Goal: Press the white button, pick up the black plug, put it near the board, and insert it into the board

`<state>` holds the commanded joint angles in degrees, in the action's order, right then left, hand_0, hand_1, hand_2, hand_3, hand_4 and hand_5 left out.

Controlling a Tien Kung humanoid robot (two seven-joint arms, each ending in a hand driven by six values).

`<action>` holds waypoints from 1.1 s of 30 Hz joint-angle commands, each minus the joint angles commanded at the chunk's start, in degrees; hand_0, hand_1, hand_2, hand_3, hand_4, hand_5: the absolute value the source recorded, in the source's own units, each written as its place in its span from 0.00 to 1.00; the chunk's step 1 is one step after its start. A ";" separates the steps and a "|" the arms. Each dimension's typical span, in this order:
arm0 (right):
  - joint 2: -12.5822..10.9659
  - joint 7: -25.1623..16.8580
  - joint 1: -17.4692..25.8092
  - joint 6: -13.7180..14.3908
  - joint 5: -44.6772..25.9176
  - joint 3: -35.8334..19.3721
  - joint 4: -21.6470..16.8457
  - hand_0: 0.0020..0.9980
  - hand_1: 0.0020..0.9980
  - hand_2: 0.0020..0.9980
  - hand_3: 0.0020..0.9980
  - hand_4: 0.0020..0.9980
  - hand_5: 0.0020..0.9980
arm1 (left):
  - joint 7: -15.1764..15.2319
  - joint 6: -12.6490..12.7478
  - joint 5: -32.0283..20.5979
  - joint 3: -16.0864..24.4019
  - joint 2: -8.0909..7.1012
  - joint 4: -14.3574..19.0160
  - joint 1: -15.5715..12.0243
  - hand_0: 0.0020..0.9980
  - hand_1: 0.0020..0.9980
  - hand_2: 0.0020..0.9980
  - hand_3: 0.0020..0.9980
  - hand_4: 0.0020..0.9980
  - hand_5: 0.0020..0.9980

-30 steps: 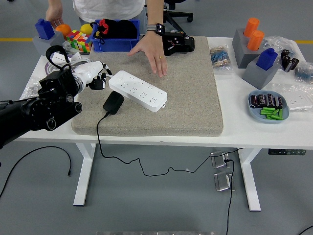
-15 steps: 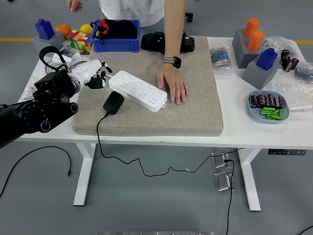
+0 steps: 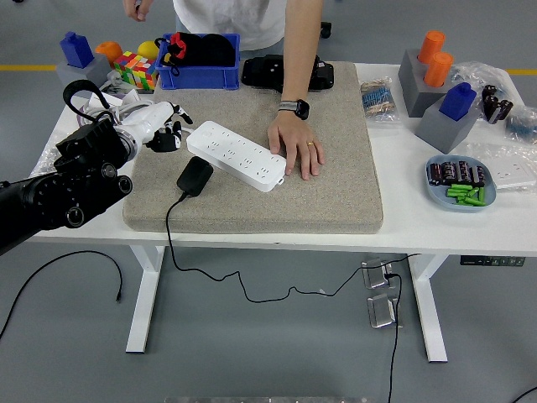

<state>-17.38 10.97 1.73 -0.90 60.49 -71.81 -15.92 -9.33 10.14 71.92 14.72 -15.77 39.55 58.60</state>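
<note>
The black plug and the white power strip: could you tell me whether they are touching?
Apart. The head view shows a strip of grey mat between the black plug and the white power strip's near edge.

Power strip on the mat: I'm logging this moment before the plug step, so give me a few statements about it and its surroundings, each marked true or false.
1. The black plug is inserted in the white power strip. False: it lies on the grey mat beside the strip.
2. A person's hand rests flat on the mat at the strip's right end. True.
3. The robot's left hand is at the strip's left end, holding nothing. True.
4. The green batteries sit in the blue bin. False: they lie in a light blue dish on the right.
</note>
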 joint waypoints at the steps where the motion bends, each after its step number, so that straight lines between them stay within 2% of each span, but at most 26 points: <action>1: 0.02 0.01 0.04 -0.01 0.01 -0.04 0.00 0.67 0.68 0.64 0.63 0.70 0.49 | -0.02 -0.02 0.03 0.04 -0.07 0.05 0.00 0.03 0.01 0.16 0.75 0.00 0.00; 12: 0.07 0.02 0.17 -0.02 0.04 -0.25 0.01 0.67 0.68 0.64 0.63 0.70 0.49 | 0.02 -0.13 -0.13 0.75 -1.06 0.63 -0.33 0.03 0.00 0.16 0.75 0.00 0.00; 33: 0.07 -0.02 0.17 0.02 -0.02 -0.32 -0.07 0.67 0.68 0.64 0.63 0.70 0.49 | 0.37 -0.32 -0.94 1.50 -1.56 0.80 -0.68 0.04 0.00 0.16 0.74 0.00 0.00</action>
<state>-17.30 10.94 1.90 -0.88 60.47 -72.13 -15.98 -8.97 9.82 70.98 16.22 -17.33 40.35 57.92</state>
